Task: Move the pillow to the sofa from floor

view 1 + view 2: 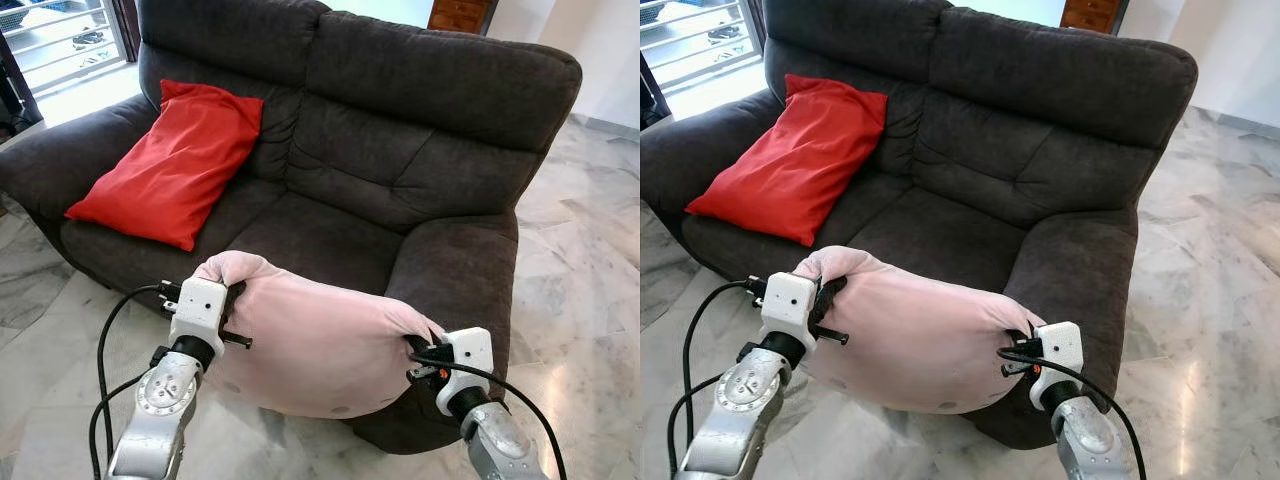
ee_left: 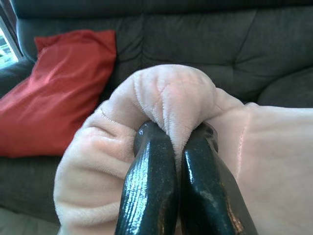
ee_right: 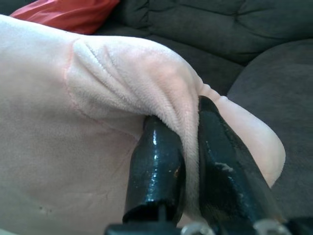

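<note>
The pink pillow [image 1: 310, 345] is already off the floor [image 1: 590, 250], held up at lower centre of the frame in front of the dark sofa [image 1: 400, 130]. The left tool [image 2: 178, 147] is clamped on a bunched fold at one corner; the right tool [image 3: 188, 147] is pinched on the opposite edge. What remains, as I judge it, is carrying it over the seat, beside the red cushion [image 1: 170, 165] at upper left, and letting go.
</note>
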